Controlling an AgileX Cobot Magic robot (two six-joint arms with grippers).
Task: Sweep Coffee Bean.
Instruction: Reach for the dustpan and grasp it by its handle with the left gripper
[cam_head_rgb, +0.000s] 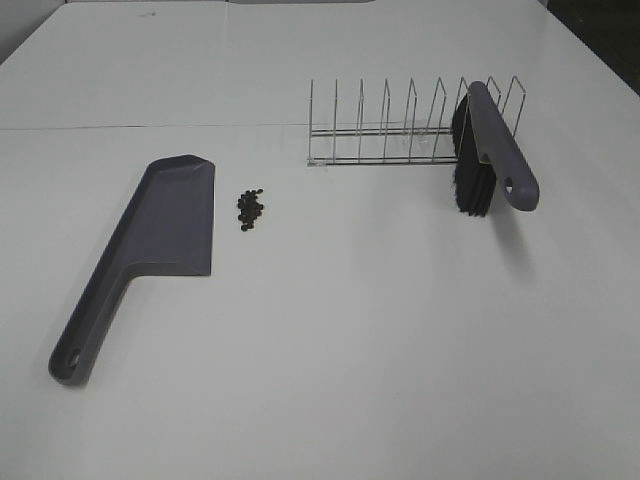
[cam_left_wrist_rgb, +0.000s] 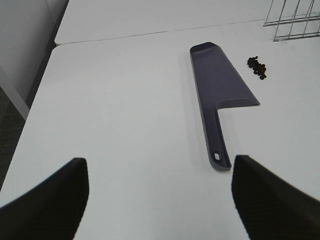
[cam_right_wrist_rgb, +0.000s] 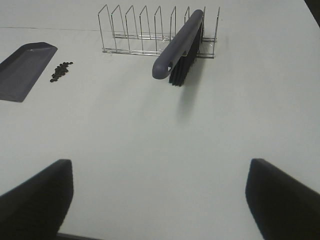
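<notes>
Black two-finger left gripper (cam_left_wrist_rgb: 159, 200): we see jaws parted wide, only dark blunt fingers (cam_left_wrist_rgb: 47, 200) showing, one either side of broad gap. Black two-finger right gripper (cam_right_wrist_rgb: 160, 200): same stance, fingers (cam_right_wrist_rgb: 287, 200) spread far apart, tips alone visible. We read both wrists as raised and pitched forward-down. We cannot make out arm links or joints in any view.

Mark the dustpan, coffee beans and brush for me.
dustpan (cam_head_rgb: 172, 215), exterior high view, middle of the blade.
coffee beans (cam_head_rgb: 251, 209), exterior high view, centre of the pile.
brush (cam_head_rgb: 500, 143), exterior high view, mid handle.
</notes>
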